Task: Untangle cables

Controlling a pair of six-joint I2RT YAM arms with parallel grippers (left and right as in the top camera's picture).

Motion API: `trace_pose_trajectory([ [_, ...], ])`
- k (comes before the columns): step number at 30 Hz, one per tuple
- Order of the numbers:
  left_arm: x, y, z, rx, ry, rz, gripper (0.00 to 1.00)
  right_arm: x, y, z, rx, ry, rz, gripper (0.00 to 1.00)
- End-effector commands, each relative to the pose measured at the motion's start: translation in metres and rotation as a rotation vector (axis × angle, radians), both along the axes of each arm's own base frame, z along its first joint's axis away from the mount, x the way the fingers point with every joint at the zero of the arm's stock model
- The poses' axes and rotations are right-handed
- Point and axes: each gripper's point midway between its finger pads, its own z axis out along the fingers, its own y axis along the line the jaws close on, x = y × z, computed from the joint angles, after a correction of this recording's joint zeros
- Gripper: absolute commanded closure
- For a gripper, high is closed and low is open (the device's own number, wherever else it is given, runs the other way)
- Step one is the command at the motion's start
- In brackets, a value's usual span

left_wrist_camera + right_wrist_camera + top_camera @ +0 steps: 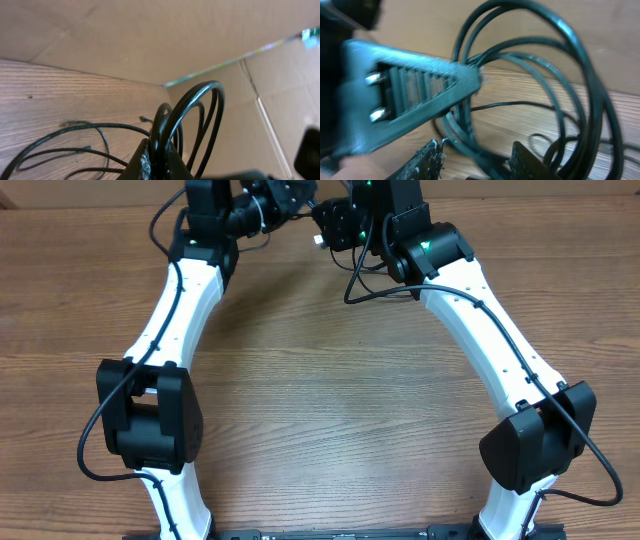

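We find the widest room on the wooden table (330, 380), from its middle to the near edge, where a gripper could pass freely; the white left arm (185, 300) and right arm (490, 340) fence that space on either side. At the far edge room is tight: the left gripper (157, 167) and right gripper (480, 162) sit close together, the cables (192, 115) loop upright between them, and loose strands (75, 135) lie flat on the wood beside them. Just beyond, cardboard walls (150, 40) meet in a corner and close off the far side.
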Motion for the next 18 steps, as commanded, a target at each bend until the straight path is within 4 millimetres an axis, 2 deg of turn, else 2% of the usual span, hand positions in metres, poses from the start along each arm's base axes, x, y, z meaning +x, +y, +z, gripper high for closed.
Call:
trace_pose_trajectory([
  [1,-0.014,-0.013,0.023,0.034,-0.13,-0.083,0.96,0.008,-0.019,-0.003,-0.111,-0.041,-0.06,0.58],
  [4,-0.022,-0.017,0.024,0.052,-0.176,-0.145,0.96,0.009,-0.037,-0.017,-0.172,-0.004,-0.132,0.64],
  [12,-0.032,-0.02,0.022,0.071,-0.221,-0.218,0.96,0.005,-0.062,-0.033,-0.181,0.094,-0.207,0.66],
  [13,-0.04,-0.024,0.027,0.06,-0.251,-0.271,0.96,0.007,-0.068,-0.038,-0.175,0.11,-0.227,0.66],
  [18,-0.063,-0.031,0.046,0.017,-0.362,-0.414,0.96,0.007,-0.065,-0.048,-0.164,0.141,-0.201,0.66],
])
